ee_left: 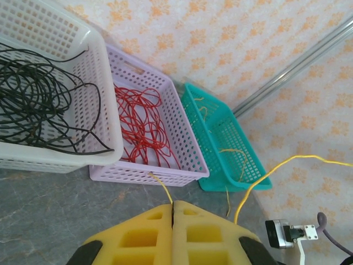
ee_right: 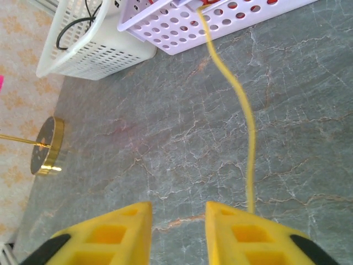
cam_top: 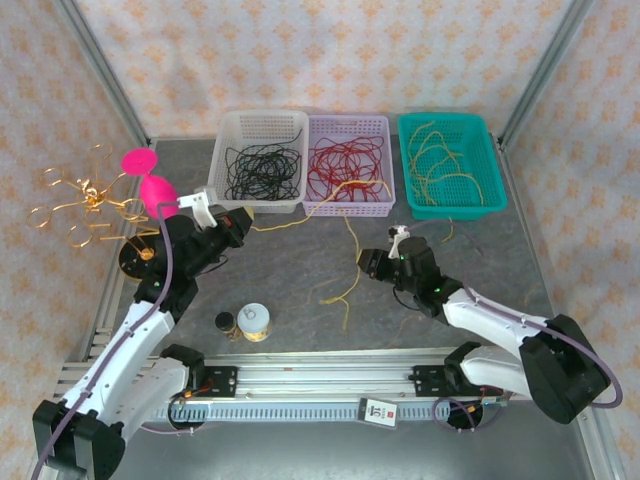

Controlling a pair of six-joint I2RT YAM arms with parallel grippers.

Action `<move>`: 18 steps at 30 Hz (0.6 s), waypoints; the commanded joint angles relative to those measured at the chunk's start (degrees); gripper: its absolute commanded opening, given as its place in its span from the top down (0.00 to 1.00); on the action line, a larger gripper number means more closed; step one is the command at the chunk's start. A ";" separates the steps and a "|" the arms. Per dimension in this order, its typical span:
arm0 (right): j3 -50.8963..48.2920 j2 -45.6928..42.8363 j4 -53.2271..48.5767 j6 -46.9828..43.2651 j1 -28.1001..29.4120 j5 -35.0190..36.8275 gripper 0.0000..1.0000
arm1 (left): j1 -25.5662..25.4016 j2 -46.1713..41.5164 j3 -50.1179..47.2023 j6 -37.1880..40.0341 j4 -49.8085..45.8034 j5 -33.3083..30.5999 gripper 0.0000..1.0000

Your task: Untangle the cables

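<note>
**Top view.** We record a lilac basket [cam_top: 346, 119] at the back of the surface [cam_top: 290, 275], holding red cables [cam_top: 345, 165]. A white basket [cam_top: 262, 113] with black cables [cam_top: 262, 170] stands to its left and a teal basket [cam_top: 445, 118] to its right. A yellow cable [cam_top: 351, 235] runs from the lilac basket's front wall out across the surface toward the arms. The left end effector [cam_top: 245, 226] sits just left of that wall's front corner. The right end effector [cam_top: 364, 262] sits in front of the lilac basket, beside the cable.

**Left wrist view.** The left end effector [ee_left: 172, 205] is fully closed, pads pressed together. A yellow cable [ee_left: 161, 186] emerges past the right-hand pad and runs off to the right.

**Right wrist view.** The right end effector [ee_right: 179, 212] stands partly open with nothing between its pads. The yellow cable [ee_right: 242, 99] descends from the lilac basket [ee_right: 220, 25] and passes behind the right-hand pad.
</note>
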 commanded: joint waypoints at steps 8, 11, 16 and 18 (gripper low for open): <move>9.12 -12.58 -17.36 -6.42 0.18 8.11 0.59 | -4.02 4.39 1.34 0.97 6.06 0.74 1.00; 15.13 -14.54 -20.77 -10.71 0.19 6.04 0.58 | -5.96 6.02 2.46 1.14 5.96 -0.31 1.00; 17.49 -14.19 -9.49 -3.84 0.11 -3.39 0.44 | -8.18 8.58 3.07 -0.47 8.12 -1.79 1.00; 13.40 -12.42 1.75 5.19 0.19 -4.99 0.38 | -9.02 9.04 2.89 -1.11 9.34 -2.62 1.00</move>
